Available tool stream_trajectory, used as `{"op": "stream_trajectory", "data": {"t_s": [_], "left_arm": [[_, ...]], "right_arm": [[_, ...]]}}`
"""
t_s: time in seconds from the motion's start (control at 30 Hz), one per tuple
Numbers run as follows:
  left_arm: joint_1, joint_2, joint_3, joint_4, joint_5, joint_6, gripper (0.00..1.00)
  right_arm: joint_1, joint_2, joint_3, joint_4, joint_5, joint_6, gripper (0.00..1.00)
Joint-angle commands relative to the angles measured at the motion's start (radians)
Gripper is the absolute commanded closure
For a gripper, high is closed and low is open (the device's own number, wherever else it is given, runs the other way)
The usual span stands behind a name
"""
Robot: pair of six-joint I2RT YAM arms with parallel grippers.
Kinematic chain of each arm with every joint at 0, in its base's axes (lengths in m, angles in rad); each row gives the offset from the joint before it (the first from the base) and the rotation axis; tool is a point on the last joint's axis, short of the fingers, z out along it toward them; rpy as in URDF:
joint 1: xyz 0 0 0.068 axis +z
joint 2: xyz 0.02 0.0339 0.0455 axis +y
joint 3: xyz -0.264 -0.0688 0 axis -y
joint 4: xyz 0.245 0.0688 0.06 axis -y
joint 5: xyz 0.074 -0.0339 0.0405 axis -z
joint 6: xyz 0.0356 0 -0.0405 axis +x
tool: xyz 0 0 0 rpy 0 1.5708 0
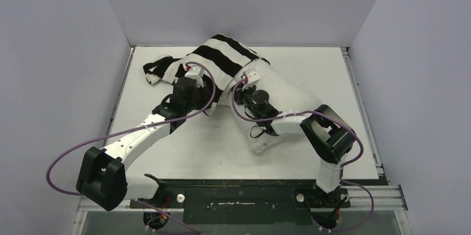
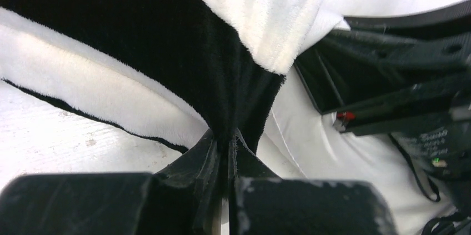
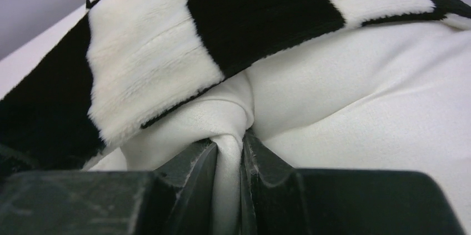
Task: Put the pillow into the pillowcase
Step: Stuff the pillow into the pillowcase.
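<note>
Near the tabletop's far edge, the left gripper pinches the black-and-white striped fabric pillowcase, the right gripper the plump off-white pillow.

White table, matte, faintly scuffed in the left wrist view. Pillow lies on it right of centre, one corner pointing toward the near edge. Striped pillowcase is draped over the pillow's far end. Its loose left end rests bunched on the tabletop near the far-left corner. Black mounting plate runs along the near edge.
</note>
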State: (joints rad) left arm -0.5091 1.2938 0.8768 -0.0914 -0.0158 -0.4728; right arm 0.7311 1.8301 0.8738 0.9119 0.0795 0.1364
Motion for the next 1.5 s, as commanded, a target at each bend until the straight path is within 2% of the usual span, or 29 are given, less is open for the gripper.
{"op": "stream_trajectory", "data": {"t_s": [0.0,0.1,0.17,0.3,0.37,0.47,0.6,0.73,0.8,0.9,0.97,1.0,1.07,1.17,1.23,1.3,1.47], "left_arm": [[-0.023,-0.024,0.018,-0.092,0.150,0.020,1.00],[-0.021,-0.037,0.028,-0.068,0.160,0.013,1.00],[-0.019,-0.056,0.100,-0.093,0.157,0.012,1.00],[-0.030,-0.090,0.368,-0.194,0.229,-0.026,1.00],[-0.049,-0.109,0.483,-0.236,0.267,-0.048,1.00],[-0.055,-0.120,0.594,-0.283,0.285,-0.064,1.00],[-0.044,-0.091,0.593,-0.246,0.307,-0.063,1.00],[-0.019,0.030,0.566,-0.163,0.407,-0.041,1.00],[-0.009,0.088,0.543,-0.097,0.453,-0.048,1.00],[0.008,0.125,0.535,-0.070,0.442,-0.039,0.99],[0.030,0.140,0.540,-0.063,0.444,-0.043,0.95],[0.040,0.145,0.541,-0.057,0.450,-0.046,0.91],[0.057,0.149,0.548,-0.051,0.453,-0.043,0.73],[0.086,0.143,0.578,-0.088,0.443,-0.014,0.54],[0.115,0.121,0.609,-0.162,0.406,0.020,0.48],[0.149,0.088,0.635,-0.252,0.334,0.069,0.46],[0.155,-0.042,0.625,-0.438,0.099,0.209,0.41]], "right_arm": [[-0.078,0.008,0.055,0.149,0.050,0.218,1.00],[-0.073,-0.034,0.020,0.148,0.005,0.236,1.00],[-0.070,-0.097,0.020,0.072,-0.061,0.274,1.00],[-0.063,-0.279,0.129,-0.301,-0.274,0.380,1.00],[-0.056,-0.369,0.164,-0.418,-0.402,0.448,1.00],[-0.060,-0.466,0.219,-0.580,-0.510,0.557,1.00],[-0.099,-0.461,0.225,-0.595,-0.620,0.682,1.00],[-0.173,-0.364,0.201,-0.588,-0.644,0.692,0.99],[-0.205,-0.315,0.197,-0.592,-0.639,0.640,0.83],[-0.208,-0.293,0.208,-0.642,-0.583,0.527,0.48],[-0.208,-0.315,0.198,-0.610,-0.598,0.489,0.35],[-0.208,-0.334,0.190,-0.575,-0.620,0.472,0.30],[-0.203,-0.363,0.182,-0.524,-0.668,0.422,0.21],[-0.194,-0.353,0.215,-0.553,-0.730,0.343,0.15],[-0.196,-0.339,0.241,-0.595,-0.749,0.315,0.16],[-0.199,-0.339,0.240,-0.607,-0.747,0.300,0.16],[-0.203,-0.317,0.255,-0.658,-0.710,0.271,0.20]]}}
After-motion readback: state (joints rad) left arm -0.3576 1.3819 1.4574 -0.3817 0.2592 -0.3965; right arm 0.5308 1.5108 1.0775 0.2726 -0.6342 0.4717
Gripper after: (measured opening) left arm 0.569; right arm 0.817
